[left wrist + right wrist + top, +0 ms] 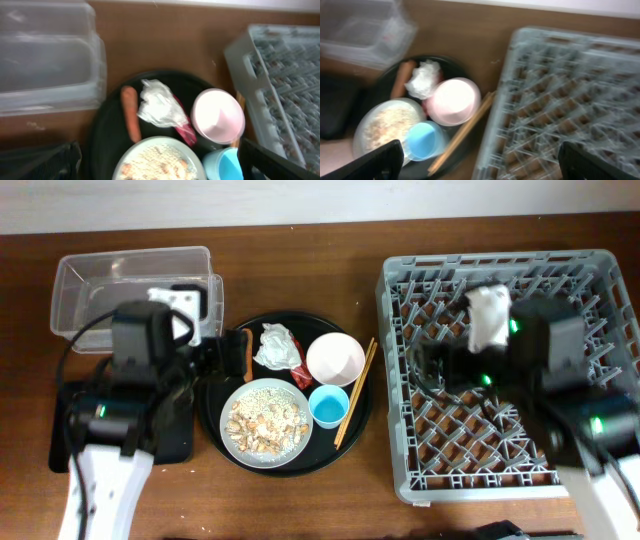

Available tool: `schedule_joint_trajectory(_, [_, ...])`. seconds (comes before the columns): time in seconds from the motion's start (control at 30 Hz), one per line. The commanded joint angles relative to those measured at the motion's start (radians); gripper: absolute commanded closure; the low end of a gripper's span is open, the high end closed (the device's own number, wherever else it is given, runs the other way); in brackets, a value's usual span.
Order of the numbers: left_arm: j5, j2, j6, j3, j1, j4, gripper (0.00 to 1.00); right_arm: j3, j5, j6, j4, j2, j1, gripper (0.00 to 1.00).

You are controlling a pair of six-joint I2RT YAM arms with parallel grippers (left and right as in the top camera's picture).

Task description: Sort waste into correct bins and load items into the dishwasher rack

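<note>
1. Judging from how things lie, the task is at its opening step. All the waste and dishes sit on the round black tray [300,323], and nothing shows in the clear tub [80,280] or the dishwasher rack [400,480].
2. The left gripper [212,358] hovers over the tray's left edge, just beside the carrot stick [244,356]. Its fingers [45,160] are spread wide with nothing between them.
3. The right gripper [432,370] hangs over the left part of the rack, its fingers [370,162] likewise parted and holding nothing.
4. The blue cup looks like the likely first pick. The left arm would need to drop and close on it.
5. The carrot is orange, smooth and slim, lying with one end far and one end near. It sits between the tray's left rim and the crumpled tissue [273,345].
6. A red wrapper [300,373] pokes out from under the tissue's right side, by the white bowl [335,358].
7. The plate [262,385] of food scraps [265,425] sits at the near side. The blue cup [328,406] is to its right, and the chopsticks [355,393] lean along the tray's right edge.
8. The flat black tray [60,445] lies near left, mostly hidden under the left arm.
</note>
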Motion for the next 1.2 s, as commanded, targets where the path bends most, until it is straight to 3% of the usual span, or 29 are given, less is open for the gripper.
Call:
schedule_joint_trajectory(0.0, [0.294, 0.095, 0.009, 0.031, 0.002, -0.017, 0.01, 0.058, -0.386, -0.004, -0.044, 0.114, -0.001, 0.02])
schedule_joint_trajectory(0.07, [0.33, 0.149, 0.01, 0.031, -0.011, -0.032, 0.01, 0.058, -0.431, -0.003, -0.055, 0.175, -0.001, 0.02])
schedule_joint_trajectory(0.13, [0.259, 0.197, 0.013, 0.031, -0.06, -0.076, 0.01, 0.058, -0.396, 0.055, -0.055, 0.235, 0.011, 0.02])
schedule_joint_trajectory(0.23, [0.059, 0.256, 0.013, 0.031, -0.173, -0.134, 0.01, 0.058, -0.071, 0.299, -0.114, 0.273, 0.018, 0.02])
schedule_joint_trajectory(0.3, [0.034, 0.326, 0.013, 0.03, -0.274, -0.135, 0.01, 0.058, 0.055, 0.396, -0.149, 0.275, 0.016, 0.02])
schedule_joint_trajectory(0.4, [-0.002, 0.437, 0.013, 0.023, -0.359, -0.137, 0.01, 0.058, 0.087, 0.394, -0.179, 0.275, 0.016, 0.02])
schedule_joint_trajectory(0.47, [-0.002, 0.499, 0.013, 0.023, -0.394, -0.125, 0.07, 0.058, 0.087, 0.394, -0.189, 0.275, 0.016, 0.02])
schedule_joint_trajectory(0.5, [-0.006, 0.534, 0.013, 0.023, -0.412, -0.109, 0.11, 0.058, 0.087, 0.394, -0.192, 0.275, 0.016, 0.02])
schedule_joint_trajectory(0.57, [-0.066, 0.576, 0.012, 0.023, -0.425, -0.098, 0.52, 0.058, 0.086, 0.394, -0.199, 0.275, 0.017, 0.02])
schedule_joint_trajectory(0.67, [-0.115, 0.581, 0.008, 0.023, -0.425, -0.069, 0.99, 0.058, 0.086, 0.394, -0.2, 0.275, 0.017, 0.02])
schedule_joint_trajectory(0.73, [-0.114, 0.581, 0.008, 0.026, -0.424, -0.032, 1.0, 0.058, 0.086, 0.394, -0.201, 0.275, 0.017, 0.02])
schedule_joint_trajectory(0.8, [-0.108, 0.579, -0.019, 0.078, -0.41, -0.093, 1.0, 0.058, 0.087, 0.393, -0.212, 0.275, 0.017, 0.02])
schedule_joint_trajectory(0.9, [0.052, 0.545, -0.017, 0.24, -0.31, -0.275, 1.0, 0.058, 0.086, 0.382, -0.211, 0.275, 0.017, 0.02])
schedule_joint_trajectory(0.97, [0.363, 0.512, 0.07, 0.293, -0.179, -0.281, 1.0, 0.058, 0.074, 0.324, -0.202, 0.275, 0.017, 0.05])
schedule_joint_trajectory(1.0, [0.539, 0.508, 0.108, 0.294, -0.113, -0.263, 1.0, 0.058, 0.039, 0.272, -0.189, 0.275, 0.017, 0.12])
schedule_joint_trajectory(1.07, [0.733, 0.51, 0.161, 0.294, -0.029, -0.263, 1.0, 0.059, -0.12, 0.158, -0.139, 0.275, 0.017, 0.2])
schedule_joint_trajectory(1.17, [1.056, 0.51, 0.241, 0.294, 0.088, -0.263, 1.0, 0.059, -0.508, 0.027, 0.023, 0.275, 0.017, 0.21])
